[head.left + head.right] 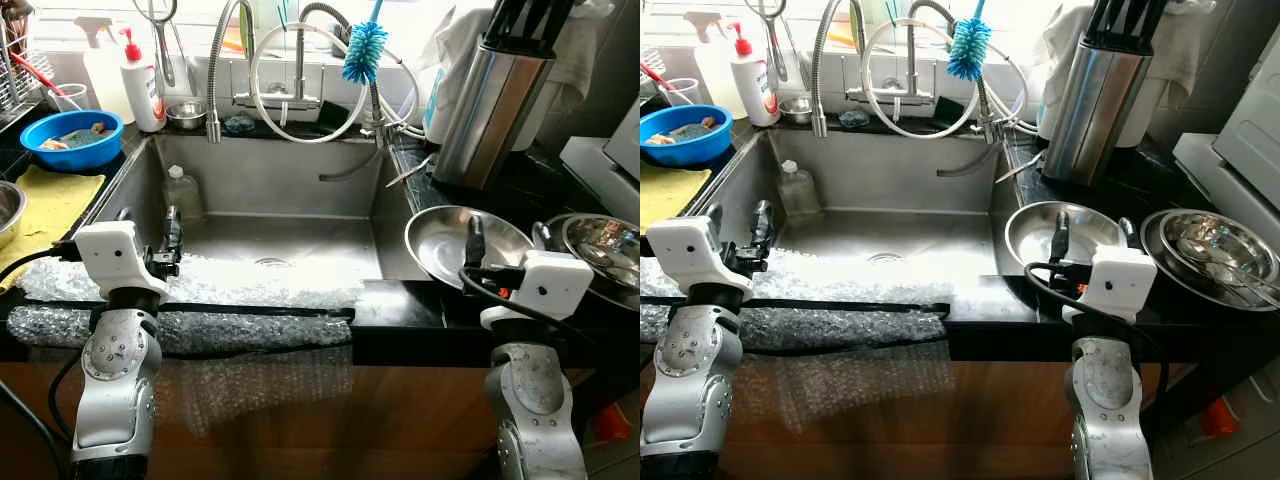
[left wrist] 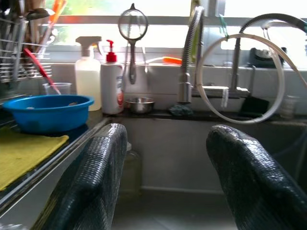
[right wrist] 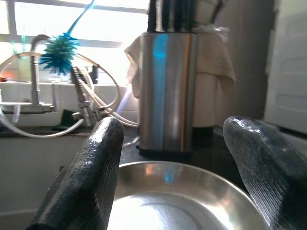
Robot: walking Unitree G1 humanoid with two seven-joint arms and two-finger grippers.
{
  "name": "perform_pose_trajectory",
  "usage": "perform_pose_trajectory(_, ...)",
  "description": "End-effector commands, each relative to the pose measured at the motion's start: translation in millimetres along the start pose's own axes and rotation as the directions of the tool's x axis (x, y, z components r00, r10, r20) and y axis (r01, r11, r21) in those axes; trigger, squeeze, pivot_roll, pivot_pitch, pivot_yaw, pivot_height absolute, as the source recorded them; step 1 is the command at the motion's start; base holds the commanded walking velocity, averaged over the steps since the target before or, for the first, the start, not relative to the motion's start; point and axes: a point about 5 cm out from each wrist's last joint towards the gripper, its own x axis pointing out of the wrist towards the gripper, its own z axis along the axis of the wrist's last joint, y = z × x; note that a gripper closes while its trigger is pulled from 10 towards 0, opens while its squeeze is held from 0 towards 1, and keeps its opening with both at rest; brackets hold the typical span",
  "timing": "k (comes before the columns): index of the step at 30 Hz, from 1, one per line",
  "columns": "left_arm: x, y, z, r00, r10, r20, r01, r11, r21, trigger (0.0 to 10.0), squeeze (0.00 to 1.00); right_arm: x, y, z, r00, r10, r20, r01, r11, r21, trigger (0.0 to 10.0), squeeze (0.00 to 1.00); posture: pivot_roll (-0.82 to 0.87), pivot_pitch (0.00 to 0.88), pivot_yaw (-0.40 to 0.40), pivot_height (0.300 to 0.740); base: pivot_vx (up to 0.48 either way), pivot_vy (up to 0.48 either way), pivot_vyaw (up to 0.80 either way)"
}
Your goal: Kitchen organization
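My left gripper hangs open over the left front of the steel sink, above the bubble wrap draped on the sink's front edge. A small clear bottle stands in the sink just beyond it. Open too, my right gripper hovers over the near rim of a shallow steel bowl on the black counter right of the sink. In the right wrist view the bowl lies between and beyond the fingers, with nothing held. The left wrist view looks along the open fingers toward the tap.
A blue bowl, a yellow cloth and a soap bottle sit left of the sink. A tall steel knife holder stands behind the shallow bowl; stacked steel bowls lie at the far right. A blue brush hangs by the tap.
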Motion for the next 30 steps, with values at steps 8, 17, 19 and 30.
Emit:
perform_pose_trajectory(8,-6.0,-5.4,-2,1.0,0.003,0.007,-0.003,1.0,0.019,10.0,0.0,-7.5,-10.1,-9,0.995,-0.082,-0.055,0.082,0.997,0.002,10.0,0.0,-0.14,0.0,-0.041,0.74,0.0,0.0,0.0)
perform_pose_trajectory(17,-6.1,0.8,-4,1.0,0.02,-0.012,-0.02,1.0,0.017,10.0,0.0,-12.0,-13.4,-15,0.991,-0.109,-0.079,0.108,0.994,-0.014,10.0,0.0,-0.13,0.004,-0.034,0.74,0.0,0.0,0.0)
perform_pose_trajectory(19,-4.4,-0.6,-4,1.0,0.014,-0.013,-0.014,1.0,0.014,10.0,0.0,-8.1,-14.0,-11,0.989,-0.125,-0.078,0.126,0.992,0.006,10.0,0.0,-0.13,0.005,-0.034,0.74,0.0,0.0,0.0)
perform_pose_trajectory(30,-1.4,-9.2,-7,0.999,-0.031,-0.038,0.032,0.999,0.016,10.0,0.0,18.6,-16.8,2,0.952,-0.246,-0.184,0.28,0.941,0.191,10.0,0.0,-0.13,0.021,-0.035,0.74,0.0,0.0,0.0)
